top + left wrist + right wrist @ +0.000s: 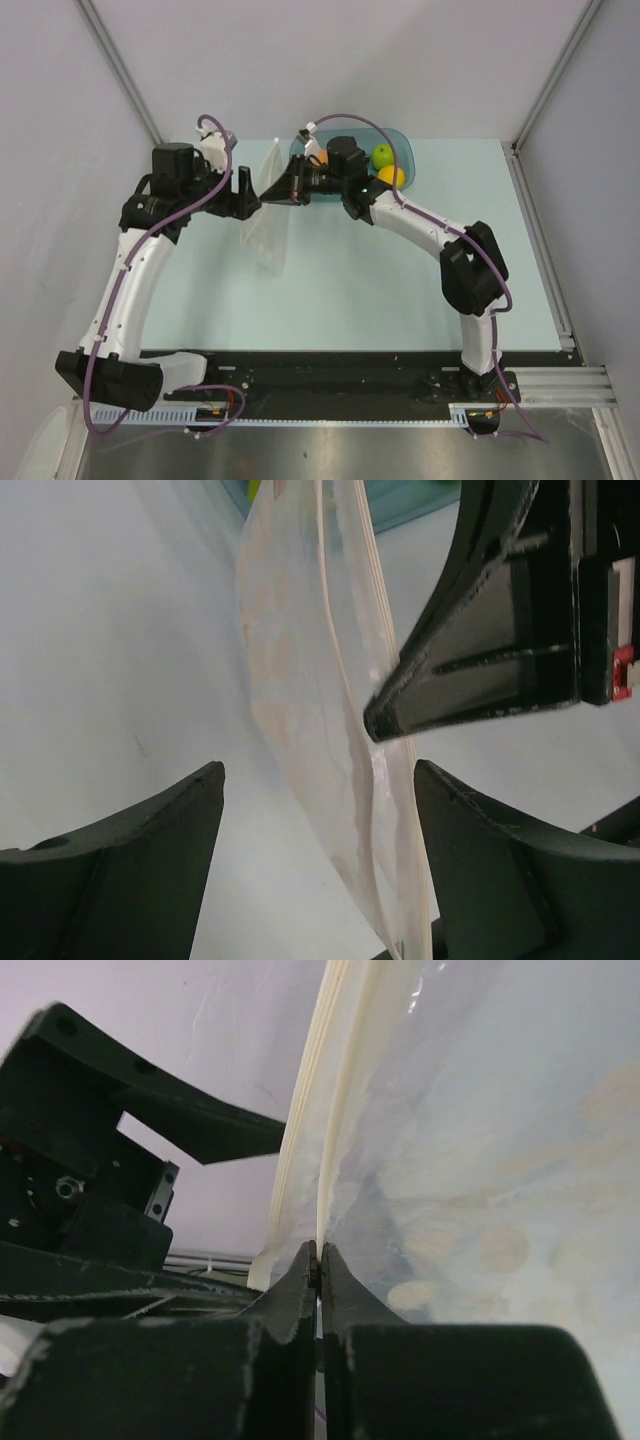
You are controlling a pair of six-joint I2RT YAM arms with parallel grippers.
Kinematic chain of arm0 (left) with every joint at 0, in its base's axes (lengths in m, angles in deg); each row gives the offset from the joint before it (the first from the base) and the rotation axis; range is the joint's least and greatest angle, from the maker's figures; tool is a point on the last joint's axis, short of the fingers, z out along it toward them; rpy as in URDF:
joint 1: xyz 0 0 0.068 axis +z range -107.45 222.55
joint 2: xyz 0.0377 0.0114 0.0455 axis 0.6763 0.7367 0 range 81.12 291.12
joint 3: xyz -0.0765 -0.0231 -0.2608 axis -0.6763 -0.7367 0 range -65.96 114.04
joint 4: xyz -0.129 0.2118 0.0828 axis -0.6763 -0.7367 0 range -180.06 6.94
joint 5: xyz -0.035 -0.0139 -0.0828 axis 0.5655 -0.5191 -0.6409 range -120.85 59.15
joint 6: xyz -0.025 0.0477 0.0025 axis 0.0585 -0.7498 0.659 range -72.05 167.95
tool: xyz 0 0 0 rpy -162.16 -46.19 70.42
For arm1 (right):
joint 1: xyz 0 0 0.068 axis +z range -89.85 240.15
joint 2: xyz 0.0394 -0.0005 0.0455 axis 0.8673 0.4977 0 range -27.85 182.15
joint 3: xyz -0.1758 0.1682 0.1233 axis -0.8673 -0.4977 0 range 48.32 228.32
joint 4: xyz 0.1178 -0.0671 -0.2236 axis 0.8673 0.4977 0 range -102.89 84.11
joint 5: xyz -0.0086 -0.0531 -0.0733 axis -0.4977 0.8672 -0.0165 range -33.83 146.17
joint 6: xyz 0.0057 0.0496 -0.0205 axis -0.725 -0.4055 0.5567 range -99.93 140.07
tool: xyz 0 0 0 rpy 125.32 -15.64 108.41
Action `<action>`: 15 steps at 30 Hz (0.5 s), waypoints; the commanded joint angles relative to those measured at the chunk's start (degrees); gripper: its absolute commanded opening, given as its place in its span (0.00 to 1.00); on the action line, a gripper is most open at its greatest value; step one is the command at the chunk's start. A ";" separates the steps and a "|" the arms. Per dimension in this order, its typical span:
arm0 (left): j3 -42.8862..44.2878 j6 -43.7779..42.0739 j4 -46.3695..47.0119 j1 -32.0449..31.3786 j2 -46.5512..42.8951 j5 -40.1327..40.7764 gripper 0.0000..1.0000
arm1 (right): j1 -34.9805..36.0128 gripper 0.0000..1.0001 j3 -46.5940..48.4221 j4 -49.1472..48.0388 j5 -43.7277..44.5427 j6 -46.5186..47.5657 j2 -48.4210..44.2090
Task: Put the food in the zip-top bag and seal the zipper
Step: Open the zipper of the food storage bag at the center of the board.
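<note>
At the far left-centre of the table, between the two arms: the bag is held up on edge, sheet near vertical, lower part hanging in the air above the table.

Right claw: fingers pressed together on the bag's mouth edge, pinching the pale zipper strip, with no gap between the pads. Judged reason: keeps the mouth edge lifted so the bag hangs rather than lies flat.

Left claw: spread wide, one finger on either side of the sheet. It holds nothing, and I see no contact. Judged reason: lined up opposite the right claw to take the other wall, either to part the mouth or to steady it.

Orientation: from above the bag reads as a thin sliver, its long axis running away from the arm bases toward the back wall. The zipper follows that same line. Which way the mouth faces cannot be told, as the film is too clear.

Food: a green fruit, an orange fruit and a yellow one sit in the teal tub, just behind the right claw, so the carry would be short. Pale blotches show through the film in the right wrist view, and I cannot tell what they are. No fruit is seen in the bag, so loading is judged not begun. Whether the zipper is open or pressed shut is unreadable.
</note>
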 commanded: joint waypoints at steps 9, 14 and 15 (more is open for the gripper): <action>4.48 -3.97 -3.70 0.27 6.44 9.61 0.47 | -0.48 0.00 2.63 1.27 -6.18 1.67 2.56; 5.88 -1.69 -2.21 0.27 6.18 3.28 0.67 | -1.10 0.00 2.72 1.10 -7.23 2.81 3.18; 7.02 -1.34 -2.04 0.35 6.27 2.66 0.68 | -1.01 0.00 2.80 1.01 -7.41 2.99 3.35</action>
